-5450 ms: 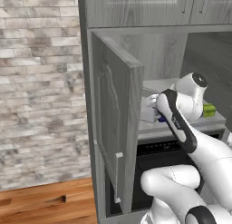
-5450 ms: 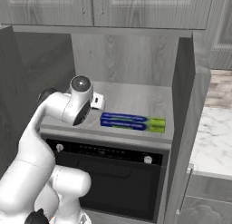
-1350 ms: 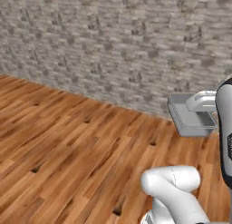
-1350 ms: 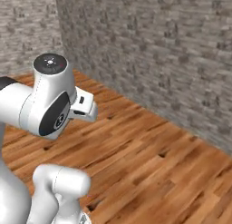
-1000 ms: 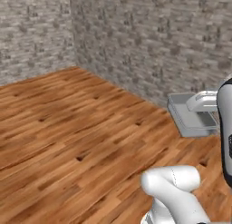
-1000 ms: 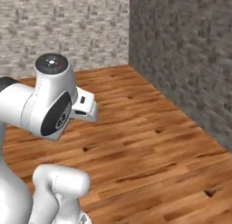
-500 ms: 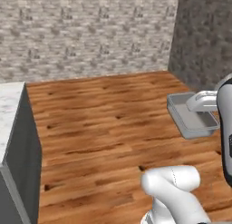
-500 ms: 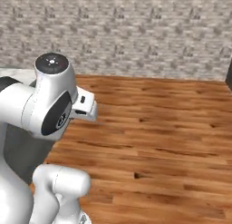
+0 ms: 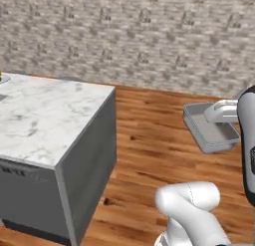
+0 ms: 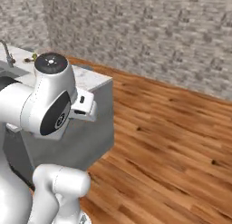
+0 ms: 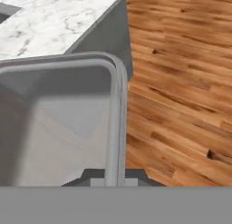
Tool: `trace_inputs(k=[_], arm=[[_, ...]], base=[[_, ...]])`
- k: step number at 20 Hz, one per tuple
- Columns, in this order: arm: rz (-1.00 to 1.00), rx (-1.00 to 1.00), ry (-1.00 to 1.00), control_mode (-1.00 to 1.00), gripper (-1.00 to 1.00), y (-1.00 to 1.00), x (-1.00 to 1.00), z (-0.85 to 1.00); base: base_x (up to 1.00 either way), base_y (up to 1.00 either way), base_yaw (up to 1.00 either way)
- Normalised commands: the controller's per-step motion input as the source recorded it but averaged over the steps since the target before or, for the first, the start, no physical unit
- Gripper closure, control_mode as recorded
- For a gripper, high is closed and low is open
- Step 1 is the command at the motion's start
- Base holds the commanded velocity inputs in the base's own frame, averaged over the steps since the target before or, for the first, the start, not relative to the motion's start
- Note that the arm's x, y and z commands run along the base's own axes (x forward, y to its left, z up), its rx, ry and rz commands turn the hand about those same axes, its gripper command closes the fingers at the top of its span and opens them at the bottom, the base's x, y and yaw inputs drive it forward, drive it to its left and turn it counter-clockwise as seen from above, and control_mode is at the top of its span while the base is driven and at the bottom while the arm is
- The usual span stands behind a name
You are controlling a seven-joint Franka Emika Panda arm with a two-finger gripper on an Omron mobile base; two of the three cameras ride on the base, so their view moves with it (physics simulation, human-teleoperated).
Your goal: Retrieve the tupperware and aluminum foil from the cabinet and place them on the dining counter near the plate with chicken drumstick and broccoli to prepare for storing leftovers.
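Grey tupperware [image 9: 211,132]: carried in the air at the gripper [image 9: 219,112], above the wooden floor [image 9: 159,155] and well apart from the marble counter [image 9: 45,115]. Jaws closed on the container's rim; its open side faces the hand camera.

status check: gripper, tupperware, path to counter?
Gripper shut on tupperware, carried above wood floor. Marble counter in view, not yet reached. Nothing in the way.
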Motion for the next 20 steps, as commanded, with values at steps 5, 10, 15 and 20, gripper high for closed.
trace_inputs(k=[5,10,15,20], arm=[[0.00,0.00,0.00,1.00,1.00,0.00,0.00,0.00],[0.00,0.00,0.00,1.00,1.00,0.00,0.00,0.00],[0.00,0.00,0.00,1.00,1.00,0.00,0.00,0.00],[0.00,0.00,0.00,1.00,1.00,0.00,0.00,0.00]], base=[[0.76,-0.47,0.70],[0.80,-0.95,0.46],[0.94,-1.00,0.34],[1.00,-1.00,0.30]])
